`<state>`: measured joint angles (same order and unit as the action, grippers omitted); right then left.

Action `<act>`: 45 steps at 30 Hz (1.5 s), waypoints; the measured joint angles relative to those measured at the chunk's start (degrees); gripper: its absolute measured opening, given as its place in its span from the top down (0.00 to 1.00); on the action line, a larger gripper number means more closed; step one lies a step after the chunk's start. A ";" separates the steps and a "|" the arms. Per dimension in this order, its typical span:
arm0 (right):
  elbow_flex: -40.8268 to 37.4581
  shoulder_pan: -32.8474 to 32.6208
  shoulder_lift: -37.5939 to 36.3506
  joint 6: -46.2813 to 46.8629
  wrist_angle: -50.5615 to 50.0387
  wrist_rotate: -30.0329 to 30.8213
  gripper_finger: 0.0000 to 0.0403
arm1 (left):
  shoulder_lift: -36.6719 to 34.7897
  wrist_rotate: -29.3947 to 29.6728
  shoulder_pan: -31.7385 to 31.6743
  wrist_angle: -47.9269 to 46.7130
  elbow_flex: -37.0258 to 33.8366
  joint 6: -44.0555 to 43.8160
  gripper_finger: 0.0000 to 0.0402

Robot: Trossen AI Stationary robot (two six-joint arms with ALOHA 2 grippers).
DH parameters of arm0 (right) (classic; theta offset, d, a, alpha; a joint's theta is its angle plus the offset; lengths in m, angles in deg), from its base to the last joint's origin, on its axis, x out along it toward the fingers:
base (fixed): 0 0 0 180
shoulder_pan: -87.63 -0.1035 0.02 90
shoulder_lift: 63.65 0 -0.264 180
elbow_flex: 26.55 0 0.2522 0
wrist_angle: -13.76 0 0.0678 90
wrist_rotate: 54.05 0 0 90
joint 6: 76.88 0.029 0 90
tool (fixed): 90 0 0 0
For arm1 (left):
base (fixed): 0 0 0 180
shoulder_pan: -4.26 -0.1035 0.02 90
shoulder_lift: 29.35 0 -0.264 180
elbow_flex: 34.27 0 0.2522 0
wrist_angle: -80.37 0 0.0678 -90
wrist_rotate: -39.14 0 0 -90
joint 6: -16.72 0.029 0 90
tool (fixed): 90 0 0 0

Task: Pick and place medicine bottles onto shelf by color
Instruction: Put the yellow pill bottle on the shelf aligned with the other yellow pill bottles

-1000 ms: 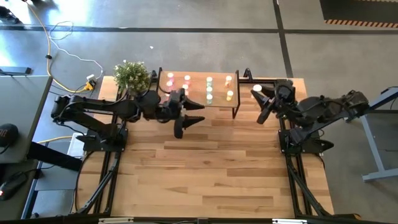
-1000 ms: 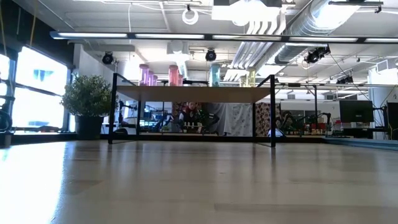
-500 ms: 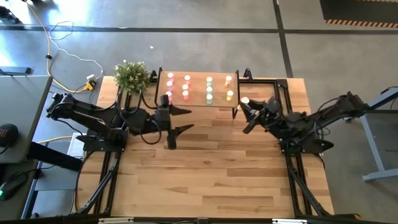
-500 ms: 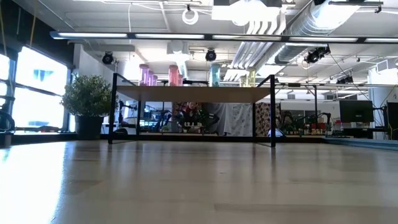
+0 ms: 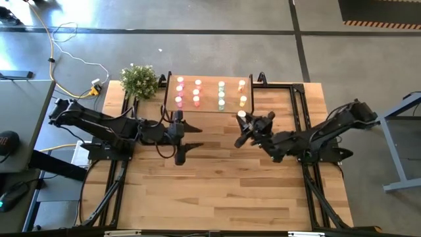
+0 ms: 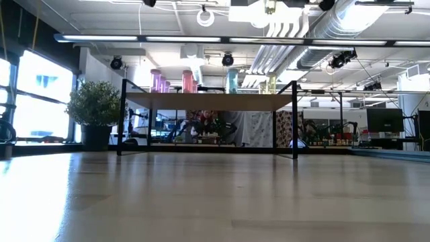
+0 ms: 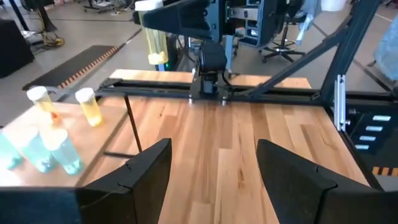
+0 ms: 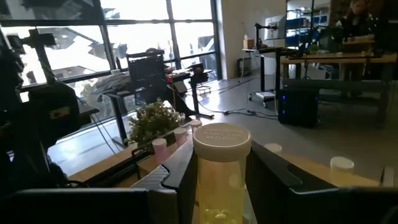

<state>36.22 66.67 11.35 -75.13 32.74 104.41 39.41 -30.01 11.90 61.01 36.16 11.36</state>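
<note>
The shelf stands at the table's far middle on thin black legs, with several medicine bottles upright on it in colour groups: pink and red at its left, pale green and yellow at its right. My right gripper hovers in front of the shelf's right end, shut on a yellow bottle with a pale cap. My left gripper hangs open and empty in front of the shelf's left part, facing the right arm. My right gripper pinches the yellow bottle's upper body, just under the cap, between its two fingers. The fingers run about level, coming from the table's right side. The bottle stands upright in the hold, lifted clear of table and shelf, its lower body hanging free below the fingers.
A small potted plant stands at the far left corner beside the shelf. Black frame rails run along the table's sides. Bare plank tabletop stretches from the grippers to the near edge.
My right gripper has come down and toward the table's left and near edge, carrying the yellow bottle upright from beside the shelf's right end. My left gripper has drawn back from the shelf toward the near and left edges and has sunk a little, staying open.
</note>
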 joint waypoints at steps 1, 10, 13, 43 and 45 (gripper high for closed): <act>0.07 0.24 1.03 1.29 0.08 0.39 0.73 | -0.13 -0.26 0.00 0.45 -0.77 -0.02 0.43; -0.02 2.69 8.58 7.81 -0.30 7.32 0.73 | -0.14 -0.69 -2.29 5.78 -4.95 2.39 0.43; -0.02 2.68 10.72 9.40 -0.63 9.98 0.73 | -0.12 -0.66 -4.30 6.73 -5.27 4.40 0.43; -0.09 13.53 21.13 33.85 -13.46 19.48 0.73 | -8.34 -1.31 -23.09 2.21 -5.31 12.61 0.43; -0.09 14.22 21.13 33.85 -13.80 19.44 0.73 | -8.33 -2.31 -23.49 2.18 -5.31 12.60 0.43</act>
<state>36.14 80.89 32.48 -41.29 18.94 123.85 31.08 -32.32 -11.59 63.19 30.84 23.96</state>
